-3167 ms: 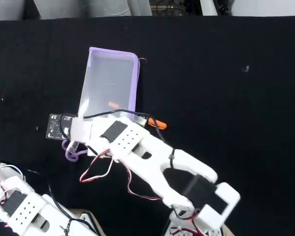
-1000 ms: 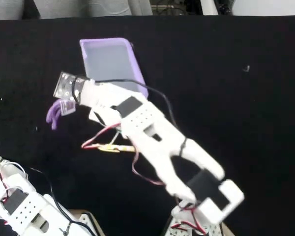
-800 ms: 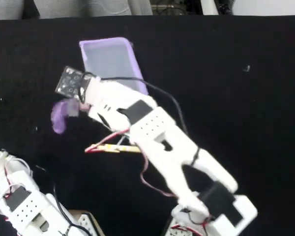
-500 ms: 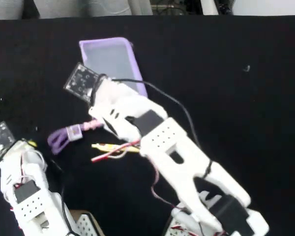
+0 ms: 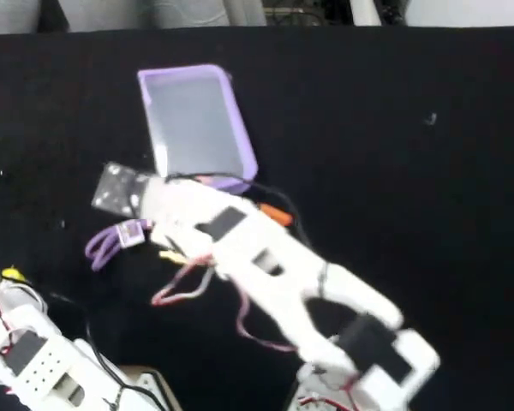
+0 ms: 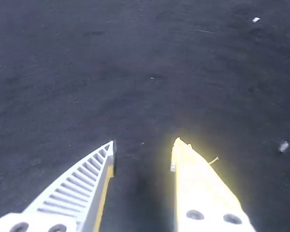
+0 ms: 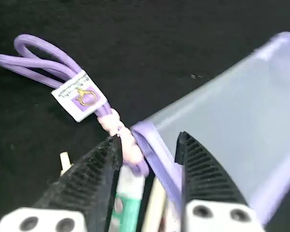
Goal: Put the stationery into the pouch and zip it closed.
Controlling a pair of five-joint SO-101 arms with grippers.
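Note:
A translucent pouch with a purple zip edge lies at the back left of the black table. My right gripper stands open at its near corner, black fingers on either side of the purple edge, one beside the pink zip pull. The purple strap with its white tag lies loose on the table. Stationery shows under the gripper; an orange pen tip pokes out beside the arm. My left gripper is open over bare table at the front left.
The right arm crosses the table from the front right to the pouch, with red and white wires hanging under it. The left arm sits at the front left corner. The table's right half is bare black cloth.
The right arm swung from beside the pouch's left edge back toward the front, and the raised strap now lies on the table. The left arm came forward, then drew back.

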